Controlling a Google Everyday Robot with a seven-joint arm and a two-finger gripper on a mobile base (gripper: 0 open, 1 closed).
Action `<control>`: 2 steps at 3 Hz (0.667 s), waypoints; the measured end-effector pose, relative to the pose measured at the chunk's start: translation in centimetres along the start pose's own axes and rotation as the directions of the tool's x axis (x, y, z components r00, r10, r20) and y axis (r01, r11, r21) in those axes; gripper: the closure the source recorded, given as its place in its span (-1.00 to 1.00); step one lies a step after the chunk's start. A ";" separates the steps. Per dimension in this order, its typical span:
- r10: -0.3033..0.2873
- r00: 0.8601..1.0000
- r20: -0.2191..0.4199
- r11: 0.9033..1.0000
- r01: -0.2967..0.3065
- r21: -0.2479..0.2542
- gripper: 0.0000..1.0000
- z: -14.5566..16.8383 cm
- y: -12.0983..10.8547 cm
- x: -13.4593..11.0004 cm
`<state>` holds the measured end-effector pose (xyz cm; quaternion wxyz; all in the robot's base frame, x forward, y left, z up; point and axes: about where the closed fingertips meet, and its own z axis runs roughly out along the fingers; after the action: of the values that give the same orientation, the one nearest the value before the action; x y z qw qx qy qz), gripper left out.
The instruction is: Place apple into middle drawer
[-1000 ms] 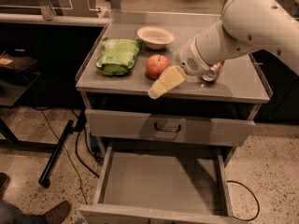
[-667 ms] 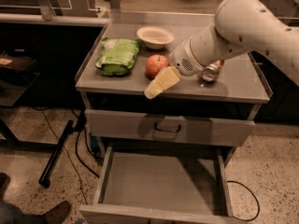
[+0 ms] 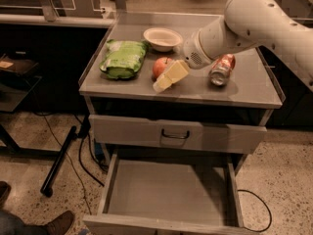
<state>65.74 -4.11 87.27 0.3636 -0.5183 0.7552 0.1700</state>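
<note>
Though its state is unclear, claw (image 3: 166,78) beside apple (image 3: 160,65), middle drawer (image 3: 166,190) open below.

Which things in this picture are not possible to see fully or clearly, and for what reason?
- Camera view: the gripper, low over the tabletop, covers part of the apple; contact cannot be judged.
- Camera view: the bottom edge cuts off the front of the middle drawer.
- Camera view: the label of the soda can is too blurred to read.
</note>
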 end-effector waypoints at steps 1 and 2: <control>0.005 1.000 -0.004 1.000 -0.005 -0.004 -1.00 0.1 -0.1 0.3; 0.003 0.999 -0.052 1.000 -0.002 0.004 -1.00 -0.3 -2.3 2.3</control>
<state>67.31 -6.74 86.06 0.3446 -0.5209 0.7654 0.1553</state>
